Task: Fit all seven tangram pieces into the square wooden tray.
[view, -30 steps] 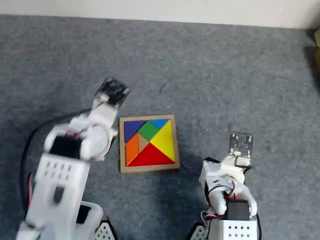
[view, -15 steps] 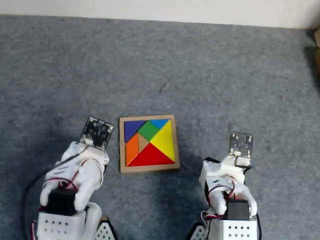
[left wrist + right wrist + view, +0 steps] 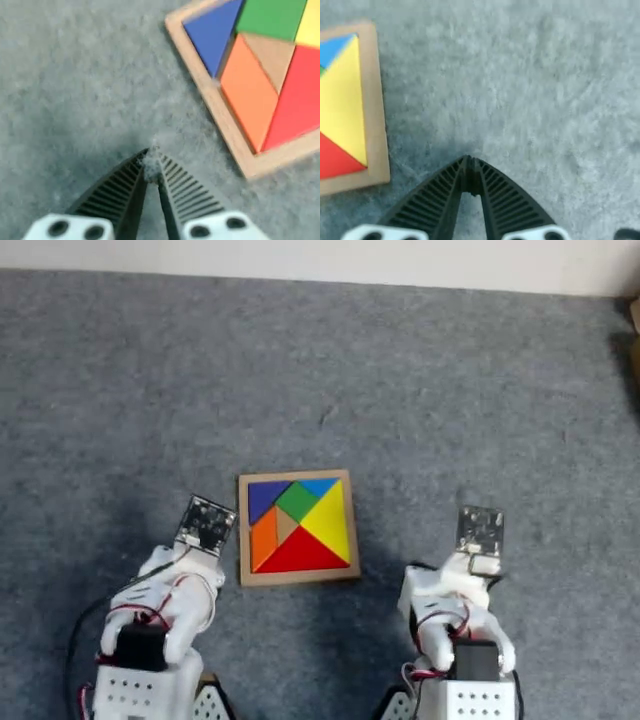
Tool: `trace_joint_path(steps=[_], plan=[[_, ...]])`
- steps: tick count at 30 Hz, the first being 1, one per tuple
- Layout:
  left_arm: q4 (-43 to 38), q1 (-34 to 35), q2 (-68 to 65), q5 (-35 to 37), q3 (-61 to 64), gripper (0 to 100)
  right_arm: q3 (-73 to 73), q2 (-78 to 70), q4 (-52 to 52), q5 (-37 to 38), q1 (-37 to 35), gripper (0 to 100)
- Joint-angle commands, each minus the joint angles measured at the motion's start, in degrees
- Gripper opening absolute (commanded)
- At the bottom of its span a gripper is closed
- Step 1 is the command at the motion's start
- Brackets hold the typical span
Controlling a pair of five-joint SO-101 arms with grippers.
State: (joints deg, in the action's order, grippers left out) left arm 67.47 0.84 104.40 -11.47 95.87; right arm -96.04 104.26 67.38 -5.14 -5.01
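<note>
The square wooden tray (image 3: 243, 530) lies on the grey carpet in the high view, holding tangram pieces: dark blue (image 3: 261, 498), light blue (image 3: 319, 485), green (image 3: 296, 500), yellow (image 3: 328, 520), orange (image 3: 264, 537), tan (image 3: 286, 528) and red (image 3: 302, 553). My left gripper (image 3: 151, 159) is shut and empty, resting just off the tray (image 3: 226, 127) beside its orange piece (image 3: 248, 96). The left arm (image 3: 175, 575) sits left of the tray. My right gripper (image 3: 469, 167) is shut and empty over bare carpet, right of the tray (image 3: 376, 115). The right arm (image 3: 465, 575) stands at the lower right.
Grey carpet (image 3: 420, 390) stretches around the tray on all sides. A pale wall strip (image 3: 320, 258) runs along the far edge. The arm bases (image 3: 140, 690) stand at the near edge.
The left arm has pulled back from beside the tray's far corner toward its base and settled lower left of the tray. The right arm has stayed put.
</note>
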Motion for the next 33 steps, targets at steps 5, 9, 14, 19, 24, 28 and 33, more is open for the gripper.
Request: trace_joint_path(steps=[5, 9, 14, 19, 24, 28, 33], plan=[[2.4, 3.8, -0.4, 0.4, 1.3, 0, -5.3, 0.8, 2.7, 0.4, 0.2, 0.5], [8.8, 5.8, 0.0, 0.3, 1.3, 0, -5.3, 0.8, 4.4, 0.2, 0.5, 0.5], [9.0, 8.0, 0.0, 0.4, 1.3, 0, -5.3, 0.9, 4.4, 0.1, 0.5, 0.5], [9.0, 8.2, 0.0, 0.3, 1.3, 0, -5.3, 0.9, 4.4, 0.3, 0.5, 0.5], [9.0, 8.2, 0.0, 0.3, 1.3, 0, -5.3, 0.9, 4.4, 0.3, 0.5, 0.5], [9.0, 8.2, 0.0, 0.3, 1.3, 0, -5.3, 0.9, 4.4, 0.3, 0.5, 0.5], [9.0, 8.1, 0.0, 0.3, 1.3, 0, -5.3, 0.9, 4.4, 0.3, 0.5, 0.5]])
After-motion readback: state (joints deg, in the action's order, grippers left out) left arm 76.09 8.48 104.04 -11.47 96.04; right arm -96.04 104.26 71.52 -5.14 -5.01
